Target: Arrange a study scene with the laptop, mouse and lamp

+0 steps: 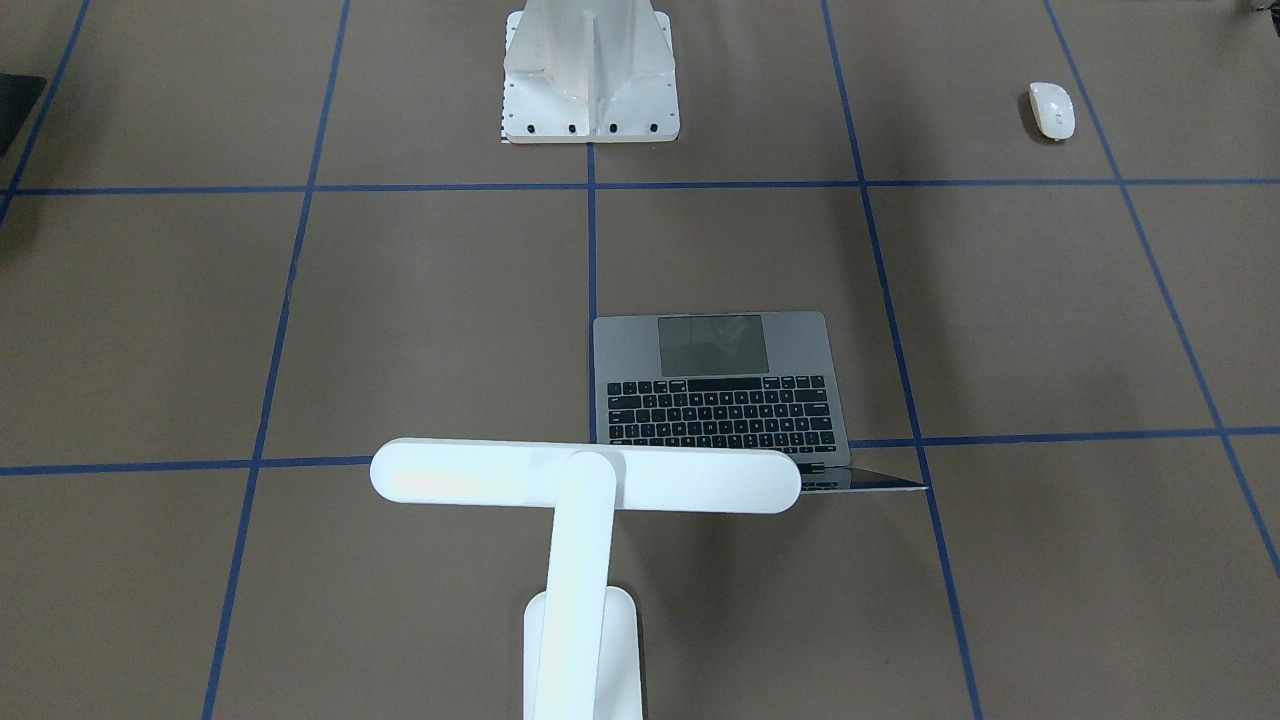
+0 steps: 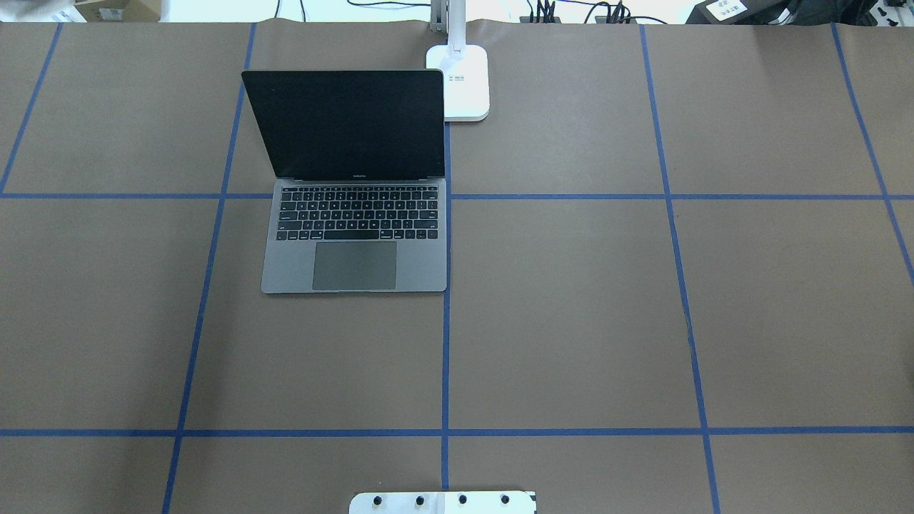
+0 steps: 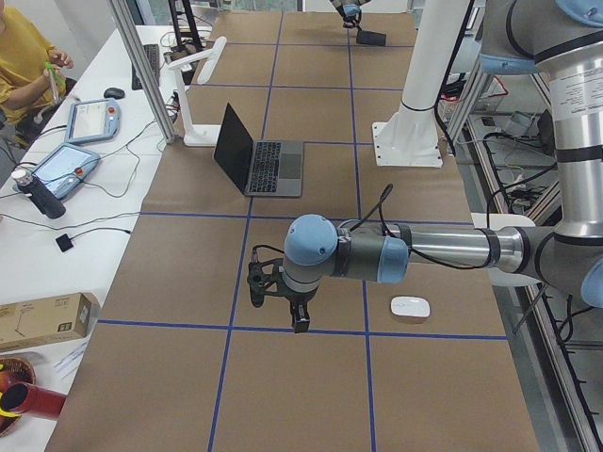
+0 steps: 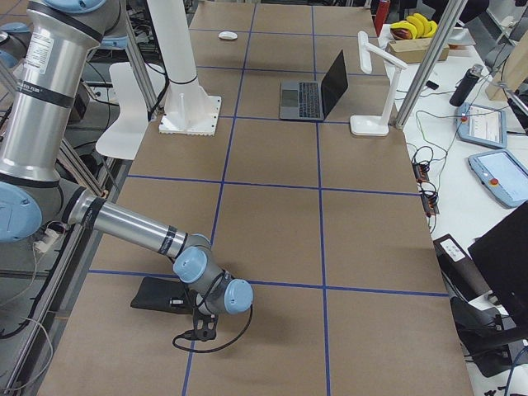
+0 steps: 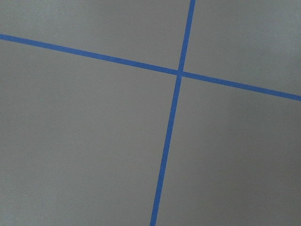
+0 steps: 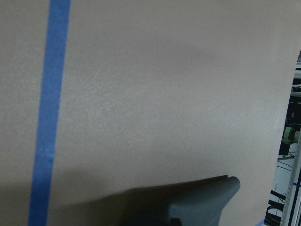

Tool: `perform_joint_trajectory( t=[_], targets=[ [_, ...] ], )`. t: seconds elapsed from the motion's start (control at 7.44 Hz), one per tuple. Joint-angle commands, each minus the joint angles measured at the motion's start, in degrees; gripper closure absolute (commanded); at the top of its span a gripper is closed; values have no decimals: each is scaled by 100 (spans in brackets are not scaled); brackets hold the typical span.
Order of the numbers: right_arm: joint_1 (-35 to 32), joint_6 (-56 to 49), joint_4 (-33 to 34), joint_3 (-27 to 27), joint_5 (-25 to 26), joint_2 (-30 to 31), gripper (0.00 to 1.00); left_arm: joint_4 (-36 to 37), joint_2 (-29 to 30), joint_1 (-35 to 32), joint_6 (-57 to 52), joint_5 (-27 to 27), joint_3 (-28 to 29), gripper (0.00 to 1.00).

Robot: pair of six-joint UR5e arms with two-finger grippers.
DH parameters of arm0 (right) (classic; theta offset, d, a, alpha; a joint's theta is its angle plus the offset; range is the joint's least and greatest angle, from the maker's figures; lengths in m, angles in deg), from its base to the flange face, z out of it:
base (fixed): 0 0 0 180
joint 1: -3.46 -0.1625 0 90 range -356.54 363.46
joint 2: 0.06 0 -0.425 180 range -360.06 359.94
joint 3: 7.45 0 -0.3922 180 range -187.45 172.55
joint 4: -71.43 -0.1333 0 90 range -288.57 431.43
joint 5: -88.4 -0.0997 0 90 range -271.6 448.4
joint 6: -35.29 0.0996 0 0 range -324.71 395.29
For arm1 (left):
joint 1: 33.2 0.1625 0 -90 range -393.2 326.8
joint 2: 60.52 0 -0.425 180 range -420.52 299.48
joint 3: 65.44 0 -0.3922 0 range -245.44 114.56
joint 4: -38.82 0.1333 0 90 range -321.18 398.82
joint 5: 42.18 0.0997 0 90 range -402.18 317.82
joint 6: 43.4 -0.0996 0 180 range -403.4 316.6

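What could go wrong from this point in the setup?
1. The mouse lies far from the laptop; small, smooth and rounded, it may slip from the left gripper on the long carry.
2. The lamp head sits close to the open screen, so an arm reaching there might knock either.

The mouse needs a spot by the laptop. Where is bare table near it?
Free: the brown table to the robot's right of the grey metal laptop, up to the white lamp base; also between trackpad and white bolted pedestal. Crowded: behind the screen, where the lamp base stands close.
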Motion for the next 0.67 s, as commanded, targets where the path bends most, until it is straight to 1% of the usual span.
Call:
perform_joint_trajectory(
  t=[0.0, 0.13, 0.27, 0.4, 0.54],
  targets=[
    [-1, 66, 22, 676, -52, -23, 100, 0, 9, 0, 0, 0, 5, 0],
    [-1, 110, 22, 993, -121, -58, 100, 0, 0, -9, 0, 0, 5, 0],
    [-1, 415, 13, 1109, -462, -258, 100, 0, 0, -9, 0, 0, 14, 0],
    [-1, 958, -13, 1188, -613, -539, 100, 9, 9, 0, 0, 0, 31, 0],
    [-1, 1285, -48, 1311, -649, -864, 100, 9, 0, -9, 0, -9, 40, 0]
  ],
)
